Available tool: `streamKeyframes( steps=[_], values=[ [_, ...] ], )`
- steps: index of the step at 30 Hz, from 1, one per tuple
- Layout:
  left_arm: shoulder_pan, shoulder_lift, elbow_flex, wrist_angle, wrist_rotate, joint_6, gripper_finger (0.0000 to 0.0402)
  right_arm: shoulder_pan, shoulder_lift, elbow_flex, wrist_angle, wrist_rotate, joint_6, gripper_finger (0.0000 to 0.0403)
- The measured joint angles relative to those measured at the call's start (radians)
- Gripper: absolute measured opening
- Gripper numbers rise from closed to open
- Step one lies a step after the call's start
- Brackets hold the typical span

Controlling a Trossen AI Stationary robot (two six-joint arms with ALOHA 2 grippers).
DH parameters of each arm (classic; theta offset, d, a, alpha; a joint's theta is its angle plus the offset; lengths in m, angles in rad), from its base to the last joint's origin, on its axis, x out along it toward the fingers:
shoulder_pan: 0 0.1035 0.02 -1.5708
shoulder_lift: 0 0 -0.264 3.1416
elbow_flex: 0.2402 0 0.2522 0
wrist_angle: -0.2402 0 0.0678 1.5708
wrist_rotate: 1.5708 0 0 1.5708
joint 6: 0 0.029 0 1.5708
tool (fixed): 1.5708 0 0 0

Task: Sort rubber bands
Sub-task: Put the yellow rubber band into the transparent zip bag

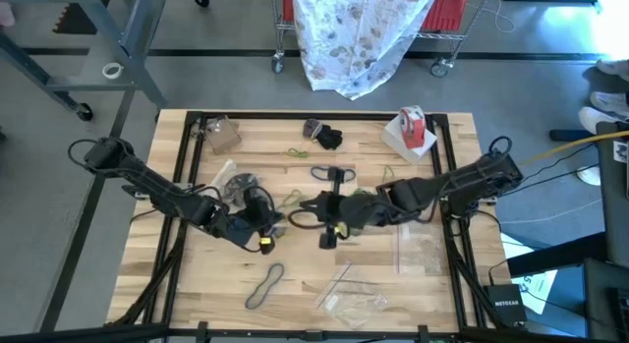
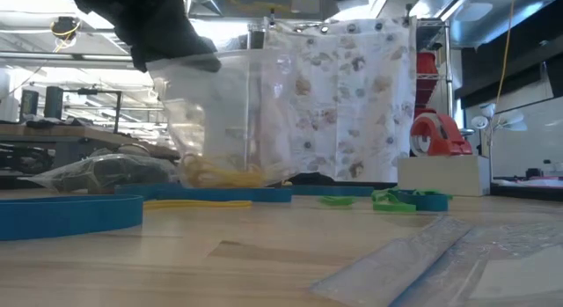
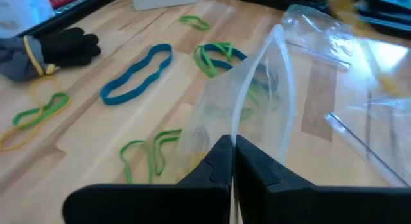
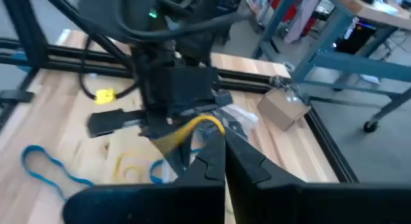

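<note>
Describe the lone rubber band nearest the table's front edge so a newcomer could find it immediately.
Start at the wooden table in the high view and go to its near edge, in front of the left gripper. There a dark band lies flat in a pinched, figure-eight shape. It lies alone on bare wood, while the other bands cluster mid-table.

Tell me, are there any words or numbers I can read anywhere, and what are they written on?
"NETGEAR": on the small dark box at the table's right front corner; small, only just readable.
The red-and-white tape roll shows no print that can be read.
No other writing is legible in any view.
</note>
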Motion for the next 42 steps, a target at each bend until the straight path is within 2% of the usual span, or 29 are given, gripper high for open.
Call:
streamKeyframes(
  steps=[9, 22, 27, 33, 42],
  values=[
    [0.015, 0.000, 0.000, 0.033, 0.000, -0.003, 0.0001, -0.049, 0.024, 0.000, -0.009, -0.015, 0.002, 0.0001],
    [0.027, 0.000, 0.000, 0.044, 0.000, 0.007, 0.0001, -0.048, 0.051, 0.000, -0.042, -0.043, -0.051, 0.0001],
    [0.026, 0.000, 0.000, 0.025, 0.001, 0.026, 0.0001, -0.047, 0.056, -0.002, -0.102, 0.034, -0.118, 0.0001],
    [0.029, 0.000, 0.000, -0.009, 0.000, 0.023, 0.0001, -0.047, 0.026, -0.002, -0.101, 0.036, -0.156, 0.0001],
    [0.059, 0.000, 0.000, -0.014, 0.000, 0.030, 0.0001, -0.047, 0.009, 0.000, -0.136, -0.039, -0.160, 0.0001]
  ],
)
